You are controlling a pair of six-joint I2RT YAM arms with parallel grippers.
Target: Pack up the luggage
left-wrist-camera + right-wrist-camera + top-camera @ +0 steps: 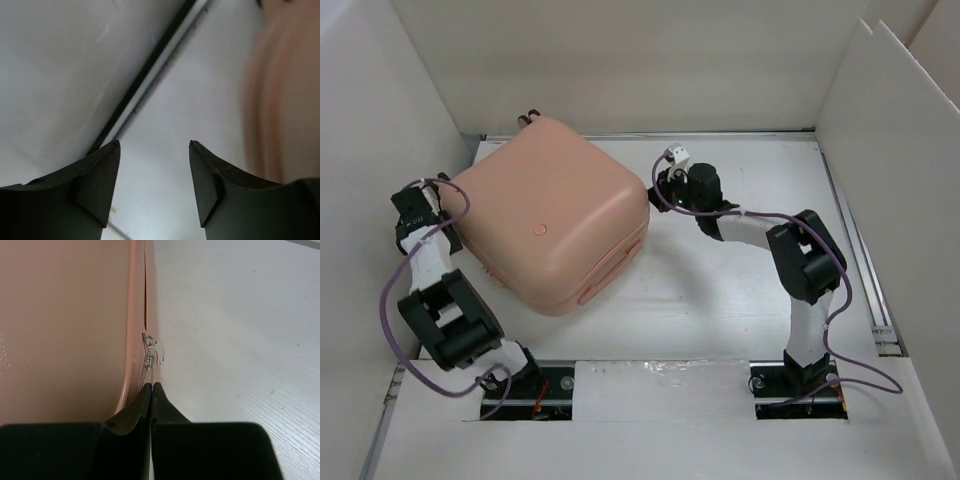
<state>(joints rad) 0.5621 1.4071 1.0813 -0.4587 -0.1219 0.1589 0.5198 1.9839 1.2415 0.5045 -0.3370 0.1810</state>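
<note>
The luggage (pixel 550 215), a salmon-pink hard-shell case, lies closed on the white table, turned at an angle. My right gripper (pixel 658 192) is at its right corner. In the right wrist view that gripper (pixel 151 385) is shut on the thin metal pull of a zipper slider (pixel 148 360) on the case's seam (pixel 65 315). A second pull tab (pixel 160 354) hangs beside it. My left gripper (pixel 432 188) is by the case's left side. It (pixel 155 145) stands open with only bare table between its fingers, and the pink shell (pixel 280 100) is blurred to its right.
White walls box the table in on the left (pixel 380 100), back and right (pixel 890 100). A dark strip (pixel 145 75) runs along the foot of the left wall, close to my left gripper. Purple cables loop off both arms.
</note>
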